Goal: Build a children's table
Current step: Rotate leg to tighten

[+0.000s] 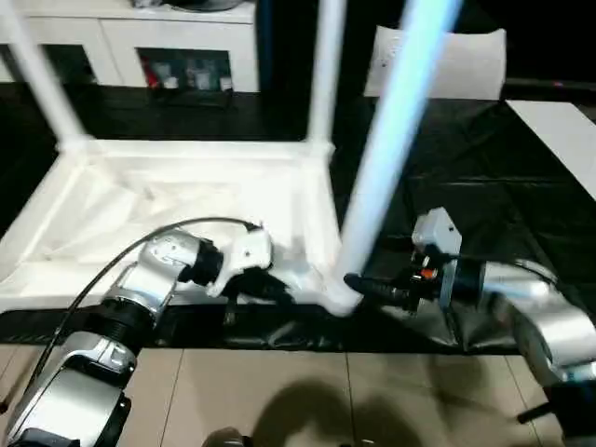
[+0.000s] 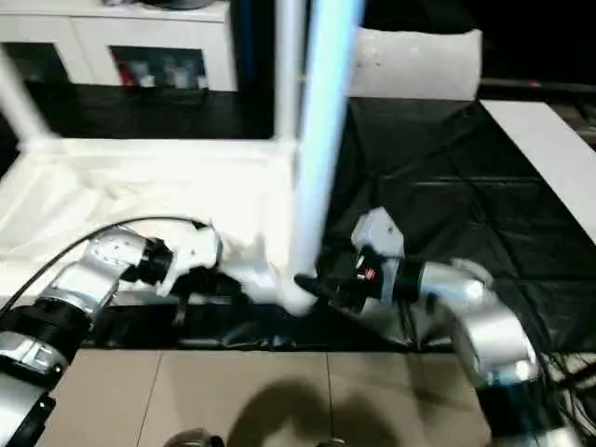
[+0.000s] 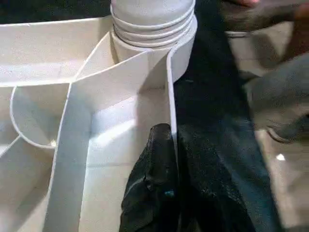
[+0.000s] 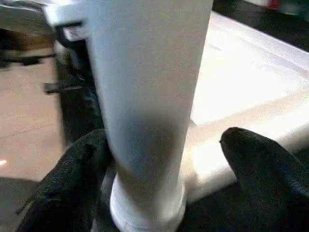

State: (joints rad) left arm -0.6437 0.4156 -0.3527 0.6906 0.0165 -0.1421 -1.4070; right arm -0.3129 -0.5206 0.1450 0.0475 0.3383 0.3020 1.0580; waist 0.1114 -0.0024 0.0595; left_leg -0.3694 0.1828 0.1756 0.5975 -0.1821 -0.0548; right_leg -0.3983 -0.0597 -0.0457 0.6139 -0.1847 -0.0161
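Note:
The white tabletop (image 1: 186, 149) lies upside down on a black mat, its ribbed underside up. Three white legs stand in its corner sockets: far left (image 1: 42, 74), far right (image 1: 326, 65) and near right (image 1: 391, 140). My left gripper (image 1: 265, 291) is shut on the tabletop's near rim, just left of the near-right corner; the left wrist view shows its fingers (image 3: 159, 145) pinching the thin rim wall below the leg's ringed base (image 3: 152, 19). My right gripper (image 1: 349, 289) stands open around the foot of the near-right leg (image 4: 145, 72), with a black finger (image 4: 72, 183) on each side.
The black mat (image 1: 484, 186) covers the work surface, and beige floor tiles (image 1: 279, 391) lie in front of it. A white cabinet (image 1: 140, 47) stands at the back left. A white panel (image 1: 456, 65) leans at the back right, and a flat white board (image 1: 559, 130) lies at the right edge.

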